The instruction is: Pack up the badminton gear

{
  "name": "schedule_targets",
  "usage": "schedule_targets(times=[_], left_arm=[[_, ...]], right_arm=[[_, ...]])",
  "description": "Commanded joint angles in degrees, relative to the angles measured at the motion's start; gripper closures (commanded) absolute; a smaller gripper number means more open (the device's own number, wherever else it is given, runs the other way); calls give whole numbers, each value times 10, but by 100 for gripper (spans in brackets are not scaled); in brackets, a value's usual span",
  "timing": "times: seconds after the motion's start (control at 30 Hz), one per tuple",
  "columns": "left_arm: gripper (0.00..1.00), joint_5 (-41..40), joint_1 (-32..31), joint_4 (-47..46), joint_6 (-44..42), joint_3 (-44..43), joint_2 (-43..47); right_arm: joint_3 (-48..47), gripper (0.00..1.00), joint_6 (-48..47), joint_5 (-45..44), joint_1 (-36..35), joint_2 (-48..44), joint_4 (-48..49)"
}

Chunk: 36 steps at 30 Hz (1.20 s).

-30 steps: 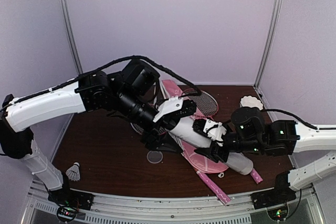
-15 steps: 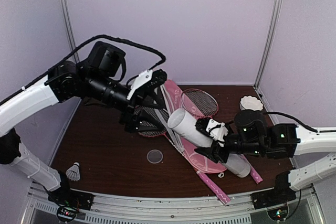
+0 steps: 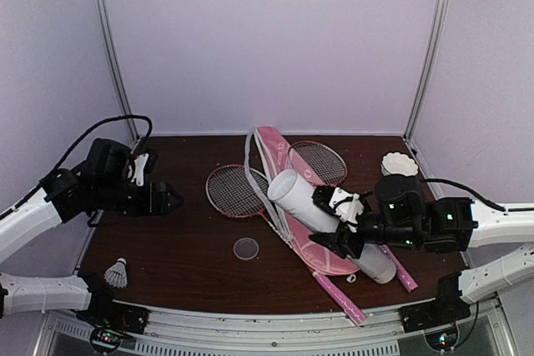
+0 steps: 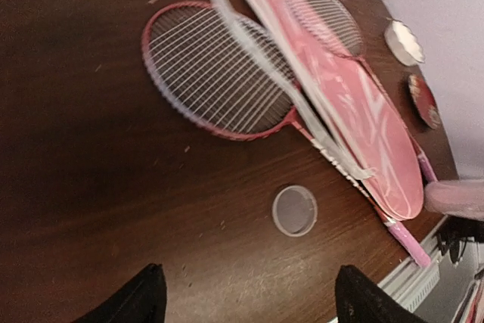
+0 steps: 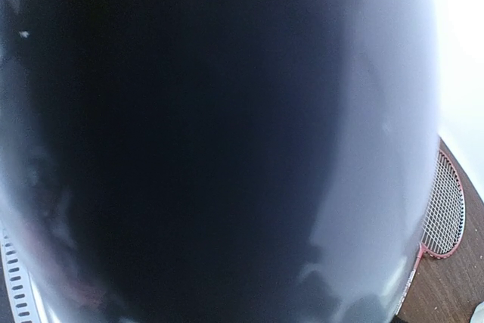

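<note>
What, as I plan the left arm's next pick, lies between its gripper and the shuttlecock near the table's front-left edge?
Nothing visible: only bare table separates the open left gripper from the shuttlecock.

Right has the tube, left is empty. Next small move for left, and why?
Probably lower the left gripper toward the shuttlecock near the table's front-left corner and grasp it. The left gripper is open and empty. The right gripper holds the white tube tilted, with its open mouth facing up-left. A clear round lid lies on the table.
</note>
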State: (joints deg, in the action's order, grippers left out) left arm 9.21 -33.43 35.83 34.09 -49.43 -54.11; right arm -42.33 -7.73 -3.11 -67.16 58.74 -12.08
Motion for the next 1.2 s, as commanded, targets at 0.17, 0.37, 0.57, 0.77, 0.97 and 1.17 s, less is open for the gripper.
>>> schedule_targets(times=[0.17, 0.37, 0.57, 0.77, 0.97, 1.17], left_arm=[[16, -174, 11, 269, 467, 82, 124], [2, -205, 12, 404, 544, 37, 52], [2, -208, 12, 453, 584, 32, 17], [3, -193, 35, 414, 592, 77, 21], [7, -186, 54, 351, 577, 107, 0], [20, -190, 83, 285, 558, 139, -23]], right_arm=[[6, 63, 8, -8, 2, -15, 26], [6, 63, 9, -9, 2, -16, 26], [5, 63, 9, -15, 2, -18, 21], [5, 63, 9, -18, 2, -21, 19], [4, 63, 7, -22, 2, -21, 16], [3, 63, 8, -25, 2, -19, 12]])
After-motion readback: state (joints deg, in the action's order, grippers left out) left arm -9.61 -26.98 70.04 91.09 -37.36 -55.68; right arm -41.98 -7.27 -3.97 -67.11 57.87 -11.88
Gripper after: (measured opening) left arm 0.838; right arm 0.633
